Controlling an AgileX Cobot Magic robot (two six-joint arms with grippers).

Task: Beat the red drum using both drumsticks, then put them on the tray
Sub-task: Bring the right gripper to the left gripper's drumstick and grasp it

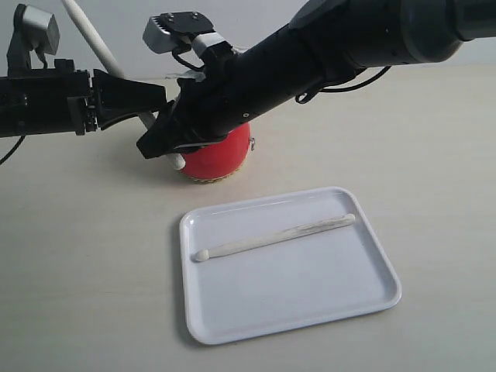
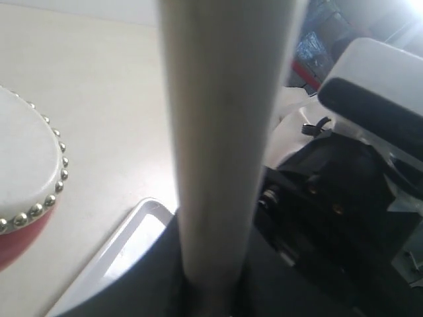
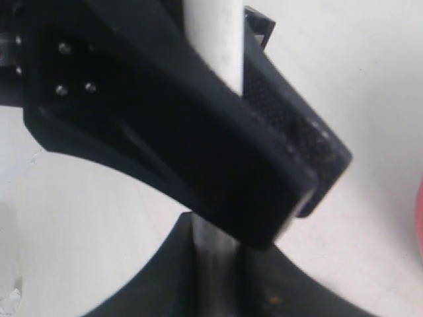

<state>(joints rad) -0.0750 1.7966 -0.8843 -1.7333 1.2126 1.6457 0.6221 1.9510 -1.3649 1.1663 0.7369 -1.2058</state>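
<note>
Held drumstick (image 1: pixel 91 35): steeply tilted, tip down just beside the drum (image 1: pixel 225 155) on its left-arm side. The left pincer (image 1: pixel 159 98) is clenched on it; lower down the right pincer (image 1: pixel 167 143) seemingly grasps it too. The tray (image 1: pixel 372 256), in front of the drum, bears the other drumstick (image 1: pixel 275 235) lengthwise and lies nearer the right arm.

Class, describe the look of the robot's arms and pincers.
The left arm and right arm are black and rounded; the right turns grey higher up. The left pincer and right pincer have tapered black fingers. Grey camera boxes top both wrists.
</note>
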